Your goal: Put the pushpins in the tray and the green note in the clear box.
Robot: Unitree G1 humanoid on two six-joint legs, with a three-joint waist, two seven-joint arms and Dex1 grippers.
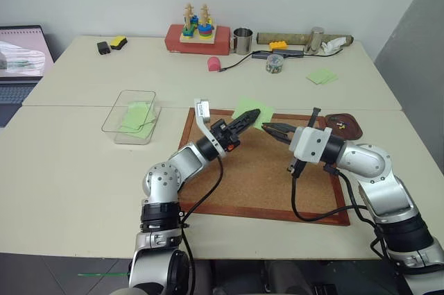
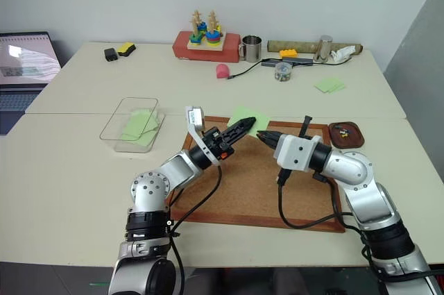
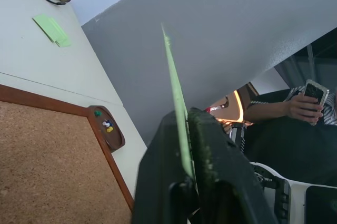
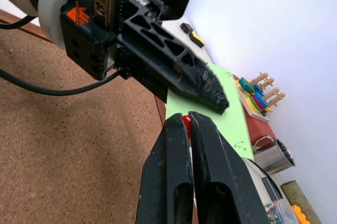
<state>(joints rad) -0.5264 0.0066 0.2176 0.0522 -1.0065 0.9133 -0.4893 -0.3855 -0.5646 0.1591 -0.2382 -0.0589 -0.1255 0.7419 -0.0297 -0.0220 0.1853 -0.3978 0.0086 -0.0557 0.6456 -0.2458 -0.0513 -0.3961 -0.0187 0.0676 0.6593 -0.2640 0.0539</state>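
The green note (image 1: 251, 109) is lifted over the far edge of the cork board (image 1: 263, 177), and my left gripper (image 1: 255, 114) is shut on its near edge. The left wrist view shows the note (image 3: 176, 92) edge-on between the fingers. My right gripper (image 1: 267, 127) meets the note from the right, and in its wrist view it (image 4: 188, 117) is shut on a red pushpin (image 4: 185, 125) at the note's surface. The small brown tray (image 1: 345, 127) lies just right of the board with several pushpins (image 3: 107, 126) in it. The clear box (image 1: 132, 116) stands left of the board with green paper inside.
A pad of green notes (image 1: 322, 76) lies at the back right. Along the far edge stand a red box with a stacking toy (image 1: 198, 35), a metal cup (image 1: 242, 40), a small jar (image 1: 275, 63) and a pink object (image 1: 214, 64). A laptop (image 1: 21, 59) sits far left.
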